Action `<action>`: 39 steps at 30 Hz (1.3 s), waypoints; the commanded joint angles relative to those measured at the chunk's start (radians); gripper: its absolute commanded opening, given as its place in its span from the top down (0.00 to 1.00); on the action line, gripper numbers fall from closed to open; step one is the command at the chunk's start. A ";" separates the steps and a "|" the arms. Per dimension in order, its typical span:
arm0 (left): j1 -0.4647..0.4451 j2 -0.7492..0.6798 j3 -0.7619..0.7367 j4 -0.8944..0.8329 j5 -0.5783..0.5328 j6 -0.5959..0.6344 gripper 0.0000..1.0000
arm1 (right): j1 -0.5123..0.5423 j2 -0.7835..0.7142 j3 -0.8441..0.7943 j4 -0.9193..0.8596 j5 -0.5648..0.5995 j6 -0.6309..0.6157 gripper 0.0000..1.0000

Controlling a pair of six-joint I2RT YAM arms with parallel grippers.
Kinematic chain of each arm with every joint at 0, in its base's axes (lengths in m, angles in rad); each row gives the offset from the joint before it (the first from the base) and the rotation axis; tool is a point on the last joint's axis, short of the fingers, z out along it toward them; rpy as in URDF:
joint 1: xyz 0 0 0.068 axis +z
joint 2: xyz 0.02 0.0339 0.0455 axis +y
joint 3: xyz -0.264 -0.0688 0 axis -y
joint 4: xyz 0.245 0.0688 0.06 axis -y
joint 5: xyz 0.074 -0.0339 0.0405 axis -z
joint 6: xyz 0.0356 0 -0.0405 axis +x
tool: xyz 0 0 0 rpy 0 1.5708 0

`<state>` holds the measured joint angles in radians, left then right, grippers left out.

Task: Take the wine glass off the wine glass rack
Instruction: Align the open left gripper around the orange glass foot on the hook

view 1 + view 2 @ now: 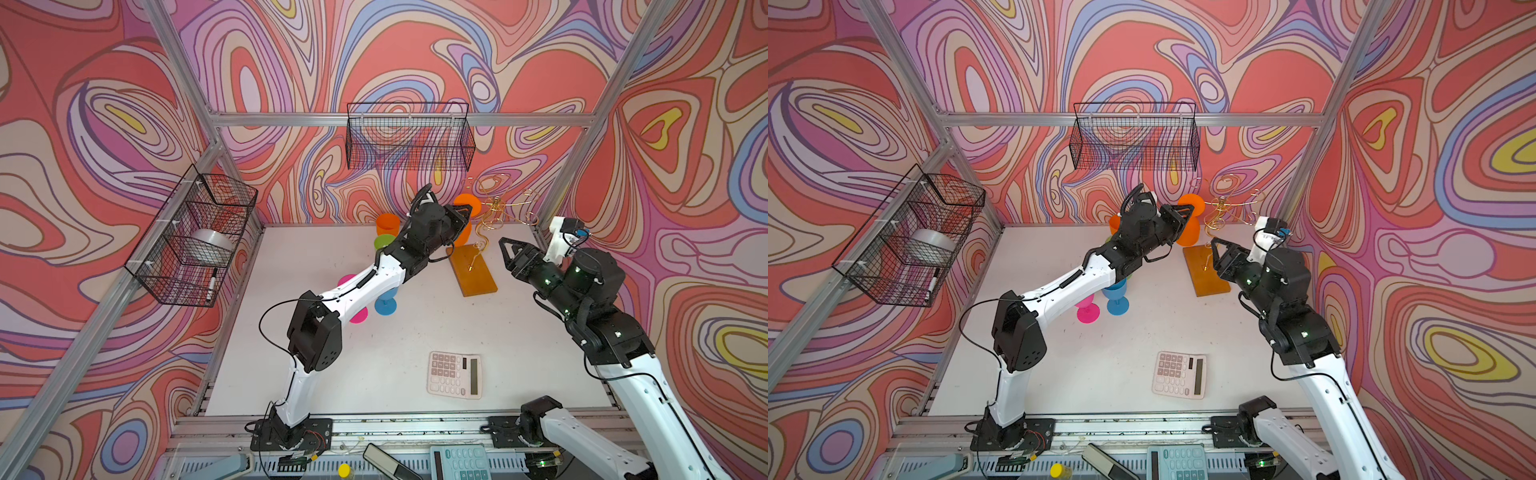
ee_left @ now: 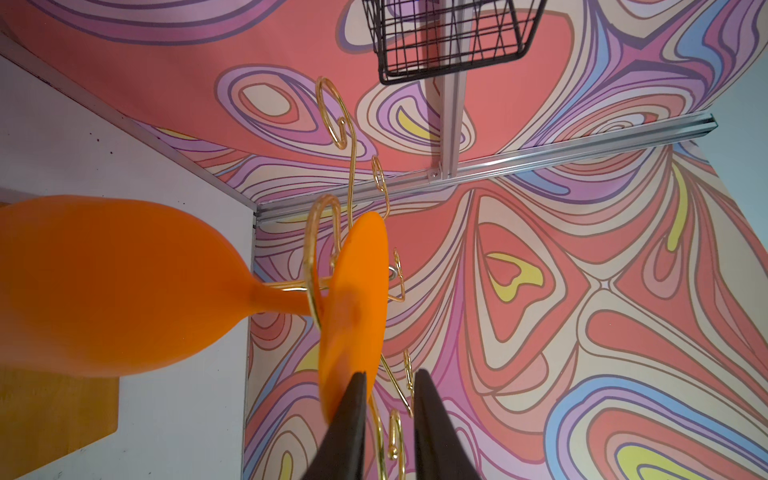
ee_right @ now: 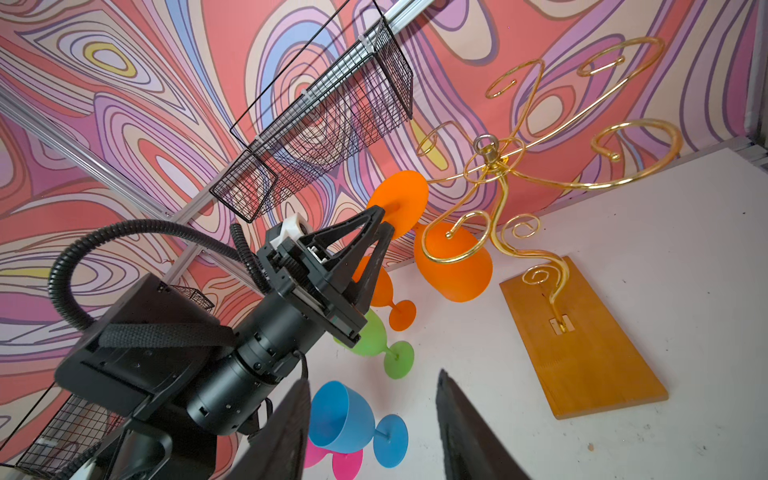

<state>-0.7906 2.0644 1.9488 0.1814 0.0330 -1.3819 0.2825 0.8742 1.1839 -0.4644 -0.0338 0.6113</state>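
Scuffed white desk, swirl-papered walls. At 1 o'clock stood the rack; the orange glass hung upside down on it. The left fingers were narrowly apart at its foot; the right fingers were wide apart, empty.

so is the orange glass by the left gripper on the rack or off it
On it: the wine glass hangs bowl down, stem through a gold loop of the rack.

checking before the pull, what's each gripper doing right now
left gripper: slightly open beside hanging orange glass, holding nothing
right gripper: open, empty
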 commanded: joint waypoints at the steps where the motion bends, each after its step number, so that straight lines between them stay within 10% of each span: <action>1: -0.009 -0.005 0.010 -0.014 0.003 -0.004 0.75 | -0.003 -0.012 -0.018 0.008 0.006 -0.011 0.48; 16: -0.010 -0.030 -0.017 -0.028 0.014 -0.009 0.51 | -0.004 -0.020 -0.040 0.022 0.003 -0.007 0.49; 39: -0.010 -0.056 -0.036 0.005 0.025 -0.021 0.48 | -0.003 -0.035 -0.043 0.024 0.007 -0.005 0.49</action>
<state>-0.7952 2.0502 1.9228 0.1757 0.0566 -1.3926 0.2825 0.8513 1.1515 -0.4568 -0.0338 0.6113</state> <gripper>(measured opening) 0.513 0.514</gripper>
